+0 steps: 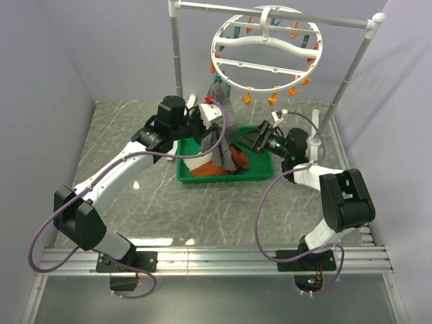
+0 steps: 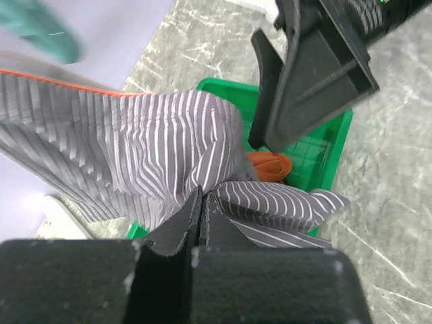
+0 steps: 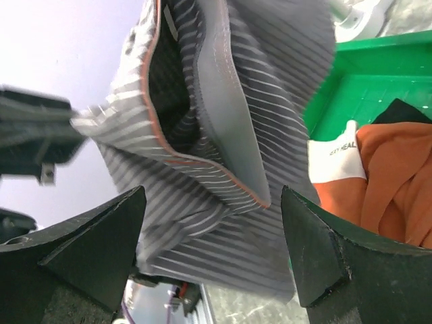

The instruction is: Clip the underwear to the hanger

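The left pincer point(image 1: 212, 109) is pressed tight together and pinches the underwear point(image 1: 219, 131) around its middle, with a fold of the striped cloth caught between its two fingers. From a teal clip on the hanger, above that pinch, the underwear hangs down, long and thin, so its long way runs up and down. Its bottom end drops toward the green tray point(image 1: 202, 177) below the pincer, where an orange cloth point(image 1: 217, 169) lies. The right pincer point(image 1: 241, 138) is spread wide and holds nothing. It sits a little lower than the left pincer, on the other side of the hanging cloth, and it points at the cloth. In its own camera the waistband, with a thin red edge, hangs just ahead of the gap between its two fingers point(image 3: 101, 229). I cannot tell if it touches the cloth yet. I think the next move is for this open pincer to close on the waistband, so the two pincers can stretch the cloth flat. It is the nearer free pincer for that job. The hanger point(image 1: 264, 67) is above both pincers and farther back. Its small orange clips point(image 1: 247, 100) hang down just above and beside the left pincer's hold. The underwear's top is already in a teal clip.
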Controlling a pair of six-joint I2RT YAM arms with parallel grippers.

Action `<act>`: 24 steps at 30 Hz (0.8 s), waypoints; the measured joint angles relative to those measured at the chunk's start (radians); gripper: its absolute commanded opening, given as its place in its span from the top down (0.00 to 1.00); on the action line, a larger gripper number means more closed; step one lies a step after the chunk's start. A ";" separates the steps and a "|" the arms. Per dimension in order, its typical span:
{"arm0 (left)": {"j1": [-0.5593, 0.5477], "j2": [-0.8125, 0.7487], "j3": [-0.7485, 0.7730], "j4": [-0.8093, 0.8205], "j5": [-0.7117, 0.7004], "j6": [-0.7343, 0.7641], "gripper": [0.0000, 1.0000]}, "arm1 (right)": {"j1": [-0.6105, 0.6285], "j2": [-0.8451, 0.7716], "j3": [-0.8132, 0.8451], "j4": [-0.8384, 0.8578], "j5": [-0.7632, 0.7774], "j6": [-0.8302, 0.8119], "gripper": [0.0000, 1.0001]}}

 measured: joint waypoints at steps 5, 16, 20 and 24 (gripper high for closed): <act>0.038 0.000 0.022 0.002 0.077 -0.040 1.00 | 0.023 0.018 -0.031 0.097 -0.002 -0.029 0.12; 0.067 0.000 0.024 0.022 0.185 -0.108 1.00 | 0.117 0.086 -0.039 0.211 0.002 -0.069 0.38; 0.073 0.000 0.024 0.034 0.200 -0.122 1.00 | 0.136 0.093 -0.038 0.229 0.001 -0.072 0.52; 0.078 0.000 0.024 0.049 0.210 -0.133 1.00 | 0.136 0.093 -0.029 0.234 0.001 -0.082 0.76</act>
